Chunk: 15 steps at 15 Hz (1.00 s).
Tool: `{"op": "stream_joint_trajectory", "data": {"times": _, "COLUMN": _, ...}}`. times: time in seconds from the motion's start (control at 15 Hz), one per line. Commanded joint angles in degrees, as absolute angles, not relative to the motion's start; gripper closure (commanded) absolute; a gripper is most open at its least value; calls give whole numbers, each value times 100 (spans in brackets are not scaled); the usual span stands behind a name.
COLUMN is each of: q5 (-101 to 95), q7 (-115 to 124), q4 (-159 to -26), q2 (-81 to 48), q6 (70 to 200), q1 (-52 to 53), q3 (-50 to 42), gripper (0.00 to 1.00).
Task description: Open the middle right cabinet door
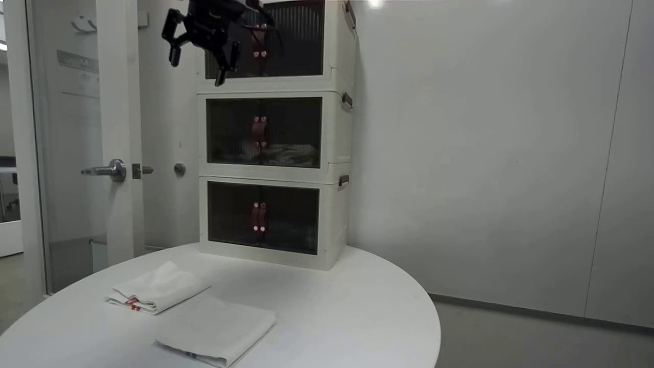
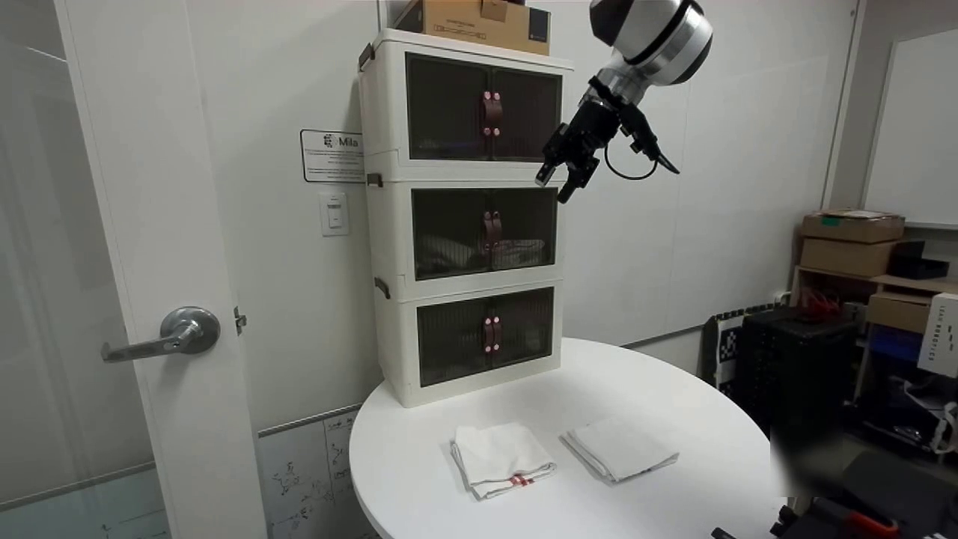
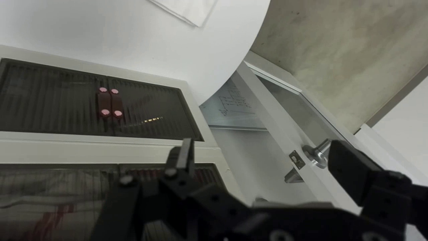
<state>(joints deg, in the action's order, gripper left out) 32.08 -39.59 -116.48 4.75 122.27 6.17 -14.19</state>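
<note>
Presently, we judge this the approach step: in an exterior view, the black two-fingered gripper [image 1: 197, 72] hangs empty, spread wide. Rightward, below, we must next engage the dark-red strap handle [image 1: 263, 132] on the closed, smoky see-through middle right door [image 1: 294, 125].

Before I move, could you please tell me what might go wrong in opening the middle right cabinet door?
The open tool might catch both middle handles, which sit side by side. Fabric behind the middle right cabinet door could slip out. A hard pull might shift the stacked cabinet or the cardboard box on top.
</note>
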Motion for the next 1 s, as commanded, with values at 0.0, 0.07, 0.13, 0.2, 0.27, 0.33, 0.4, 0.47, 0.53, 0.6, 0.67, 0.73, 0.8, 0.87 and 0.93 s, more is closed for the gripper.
{"op": "stream_joint_trajectory", "data": {"times": 0.0, "q5": 3220, "q7": -3961, "q4": -11569, "q2": 320, "q6": 12216, "q1": 212, "q3": -1033, "gripper": 0}}
{"op": "stream_joint_trajectory", "data": {"times": 0.07, "q5": 3216, "q7": -3958, "q4": -11568, "q2": 270, "q6": 12223, "q1": 157, "q3": -974, "gripper": 0}}
{"op": "stream_joint_trajectory", "data": {"times": 0.13, "q5": 3215, "q7": -3958, "q4": -11571, "q2": 277, "q6": 12223, "q1": 133, "q3": -950, "gripper": 0}}
{"op": "stream_joint_trajectory", "data": {"times": 0.2, "q5": 3216, "q7": -3958, "q4": -11576, "q2": 317, "q6": 12220, "q1": 130, "q3": -943, "gripper": 0}}
{"op": "stream_joint_trajectory", "data": {"times": 0.27, "q5": 3218, "q7": -3959, "q4": -11576, "q2": 351, "q6": 12218, "q1": 131, "q3": -942, "gripper": 0}}
{"op": "stream_joint_trajectory", "data": {"times": 0.33, "q5": 3218, "q7": -3959, "q4": -11578, "q2": 371, "q6": 12217, "q1": 130, "q3": -944, "gripper": 0}}
{"op": "stream_joint_trajectory", "data": {"times": 0.4, "q5": 3219, "q7": -3960, "q4": -11588, "q2": 394, "q6": 12216, "q1": 130, "q3": -948, "gripper": 0}}
{"op": "stream_joint_trajectory", "data": {"times": 0.47, "q5": 3220, "q7": -3960, "q4": -11592, "q2": 403, "q6": 12216, "q1": 131, "q3": -948, "gripper": 0}}
{"op": "stream_joint_trajectory", "data": {"times": 0.53, "q5": 3220, "q7": -3960, "q4": -11595, "q2": 403, "q6": 12216, "q1": 130, "q3": -948, "gripper": 0}}
{"op": "stream_joint_trajectory", "data": {"times": 0.6, "q5": 3344, "q7": -4050, "q4": -11574, "q2": 368, "q6": 12353, "q1": 120, "q3": -926, "gripper": 0}}
{"op": "stream_joint_trajectory", "data": {"times": 0.67, "q5": 3393, "q7": -4133, "q4": -11532, "q2": 327, "q6": 12461, "q1": 82, "q3": -892, "gripper": 0}}
{"op": "stream_joint_trajectory", "data": {"times": 0.73, "q5": 3434, "q7": -4193, "q4": -11509, "q2": 300, "q6": 12598, "q1": 53, "q3": -857, "gripper": 0}}
{"op": "stream_joint_trajectory", "data": {"times": 0.8, "q5": 3554, "q7": -4347, "q4": -11479, "q2": 277, "q6": 12745, "q1": 27, "q3": -841, "gripper": 0}}
{"op": "stream_joint_trajectory", "data": {"times": 0.87, "q5": 3639, "q7": -4490, "q4": -11450, "q2": 237, "q6": 12936, "q1": 3, "q3": -828, "gripper": 0}}
{"op": "stream_joint_trajectory", "data": {"times": 0.93, "q5": 3808, "q7": -4686, "q4": -11401, "q2": 184, "q6": 13056, "q1": -24, "q3": -832, "gripper": 0}}
